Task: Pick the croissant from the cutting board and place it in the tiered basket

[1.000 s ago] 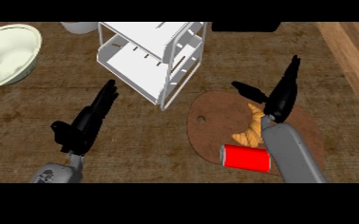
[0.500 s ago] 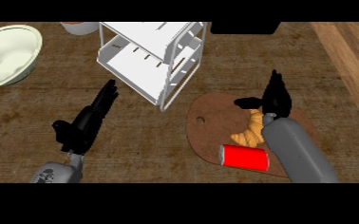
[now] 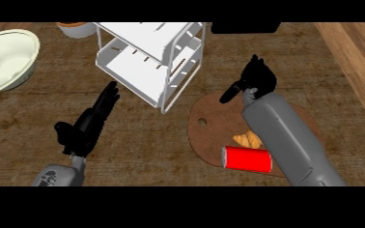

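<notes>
The croissant (image 3: 246, 138) lies on the round brown cutting board (image 3: 211, 134), mostly hidden under my right forearm. My right hand (image 3: 255, 78) hovers over the board's far edge, beyond the croissant. Its fingers point down and away, the thumb is spread to the left, and it holds nothing. The white tiered basket (image 3: 152, 58) stands left of that hand, at the middle back. My left hand (image 3: 87, 123) rests open at the lower left, fingers up, away from the board.
A red can (image 3: 248, 159) lies on the board's near side beside the croissant. A pale bowl (image 3: 14, 58) sits at the far left, a small orange-rimmed pot (image 3: 75, 28) behind it. A black object (image 3: 246, 27) stands at the back right.
My right hand has moved forward and left to above the board's far edge, its fingers tipping from stretched upward to pointing down. The left hand and the croissant have not moved.
</notes>
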Robot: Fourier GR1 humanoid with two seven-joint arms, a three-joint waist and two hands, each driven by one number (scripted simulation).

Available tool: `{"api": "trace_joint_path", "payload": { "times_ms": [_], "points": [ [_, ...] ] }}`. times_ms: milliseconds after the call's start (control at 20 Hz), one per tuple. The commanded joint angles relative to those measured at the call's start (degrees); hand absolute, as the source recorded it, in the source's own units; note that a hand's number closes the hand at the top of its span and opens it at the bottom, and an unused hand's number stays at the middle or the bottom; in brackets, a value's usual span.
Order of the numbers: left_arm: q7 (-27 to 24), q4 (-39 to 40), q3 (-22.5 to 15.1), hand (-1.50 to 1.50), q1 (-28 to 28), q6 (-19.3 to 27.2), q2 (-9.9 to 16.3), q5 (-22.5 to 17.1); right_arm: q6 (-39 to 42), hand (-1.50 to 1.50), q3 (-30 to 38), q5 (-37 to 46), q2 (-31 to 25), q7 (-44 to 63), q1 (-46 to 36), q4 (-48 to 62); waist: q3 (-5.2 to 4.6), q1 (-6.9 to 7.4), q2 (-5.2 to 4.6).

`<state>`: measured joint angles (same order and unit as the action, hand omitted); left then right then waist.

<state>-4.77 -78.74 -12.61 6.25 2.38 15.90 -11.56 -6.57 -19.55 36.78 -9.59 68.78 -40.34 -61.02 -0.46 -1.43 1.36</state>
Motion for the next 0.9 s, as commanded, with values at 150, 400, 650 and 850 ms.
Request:
{"api": "trace_joint_path", "payload": {
  "times_ms": [150, 400, 650, 850],
  "points": [
    [-1.1, 0.5, 2.3, 0.0, -0.8, -1.6, 1.8, -1.2, 9.1, -1.5, 2.3, 6.6, 0.5, 16.4, -3.8, -0.4, 0.15, -0.65, -0.15],
    [-0.5, -0.6, 0.5, 0.0, -1.1, -0.1, -0.6, -0.2, 11.5, -1.5, 5.4, 7.8, 3.1, 16.4, 0.7, 2.9, 0.23, -0.67, -0.29],
    [-3.4, 1.8, 1.2, 0.0, -1.1, 0.3, -0.5, 1.3, 10.8, -1.5, 7.9, 11.6, 6.2, 16.4, 4.8, -2.5, 0.27, -1.11, -0.46],
    [-1.0, 0.8, 0.7, 0.0, -0.9, 0.5, -1.1, 1.4, 13.8, -1.5, 10.8, 15.3, 8.2, 16.4, 5.7, -4.8, 0.31, -0.17, -0.65]
  ]
}}
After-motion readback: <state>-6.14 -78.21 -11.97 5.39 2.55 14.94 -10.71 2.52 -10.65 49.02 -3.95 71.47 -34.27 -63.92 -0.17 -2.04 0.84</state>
